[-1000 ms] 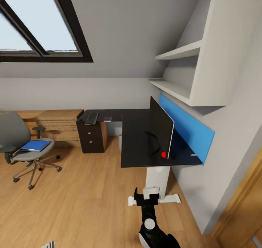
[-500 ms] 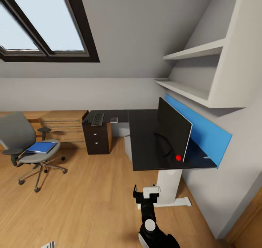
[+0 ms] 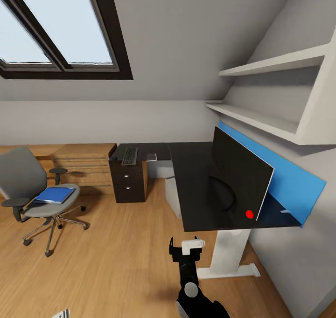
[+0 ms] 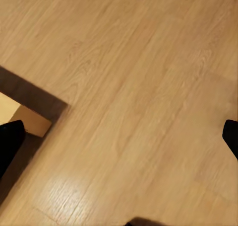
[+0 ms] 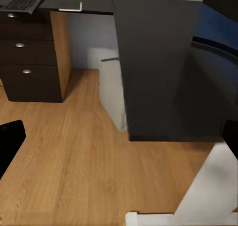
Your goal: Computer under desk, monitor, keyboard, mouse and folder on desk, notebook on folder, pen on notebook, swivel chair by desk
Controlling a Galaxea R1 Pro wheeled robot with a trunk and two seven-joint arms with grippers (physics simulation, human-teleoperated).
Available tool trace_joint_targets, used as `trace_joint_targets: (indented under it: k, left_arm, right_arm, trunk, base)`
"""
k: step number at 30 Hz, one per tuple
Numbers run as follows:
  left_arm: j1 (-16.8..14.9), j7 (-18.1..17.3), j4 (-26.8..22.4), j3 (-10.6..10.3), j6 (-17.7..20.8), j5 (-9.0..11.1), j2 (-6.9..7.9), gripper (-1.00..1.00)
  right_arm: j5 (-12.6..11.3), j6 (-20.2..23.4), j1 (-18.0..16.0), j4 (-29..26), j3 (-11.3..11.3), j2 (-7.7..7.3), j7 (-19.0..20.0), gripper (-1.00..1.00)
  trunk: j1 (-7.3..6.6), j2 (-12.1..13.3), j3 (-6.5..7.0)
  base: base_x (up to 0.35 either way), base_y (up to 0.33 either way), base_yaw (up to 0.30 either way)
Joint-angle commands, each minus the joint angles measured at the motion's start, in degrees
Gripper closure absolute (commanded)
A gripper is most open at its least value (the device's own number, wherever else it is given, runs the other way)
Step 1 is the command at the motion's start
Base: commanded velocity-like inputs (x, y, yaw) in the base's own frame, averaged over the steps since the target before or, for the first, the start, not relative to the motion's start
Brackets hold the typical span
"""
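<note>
The glossy black L-shaped desk (image 3: 196, 178) fills the right half of the head view, its long arm running along the wall at 3 o'clock under a bright blue back panel (image 3: 284, 178). On it the wide black flat monitor (image 3: 240, 180) stands upright on a thin curved stand, a red dot at its lower corner, just in front of the panel. At the far end of the desk, toward 11 o'clock, the slim keyboard with dark keys in a silver frame (image 3: 129, 155) lies above three dark drawers with round silver knobs (image 3: 127, 183); just beside it is a small dark flat book with white edges, apparently the notebook (image 3: 151, 157). Under the desk the silver-grey boxy computer tower (image 5: 113, 89) stands on the honey wood plank floor (image 3: 107, 257).

Well apart, at 9 o'clock, the grey upholstered swivel chair on a chrome star base (image 3: 35, 194) carries the flat bright blue folder (image 3: 55, 195) on its seat. Behind it is a light wooden chest of drawers (image 3: 84, 166).

The right gripper (image 3: 185, 252) hangs at 6 o'clock, fingers spread apart and empty. The left gripper's (image 4: 119, 141) dark fingertips (image 4: 9, 141) sit wide apart over bare floor.
</note>
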Motion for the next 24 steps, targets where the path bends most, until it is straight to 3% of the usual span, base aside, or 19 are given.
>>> trace_joint_targets:
  k: [1,24]
  left_arm:
    - [0.02,0.24,-0.14,0.0,0.24,0.38,0.04,-1.0]
    - [0.02,0.2,-0.14,0.07,0.24,0.41,0.09,-1.0]
  right_arm:
    - [-0.61,-0.39,-0.1,0.07,0.5,0.0,-0.26,-1.0]
    - [-0.61,-1.37,-0.1,0.15,1.78,0.0,-0.19,-1.0]
  trunk:
    - [0.06,-0.11,-0.11]
    - [0.06,-0.11,-0.11]
  base:
    - [0.271,0.232,0.0]
    - [0.272,0.232,0.0]
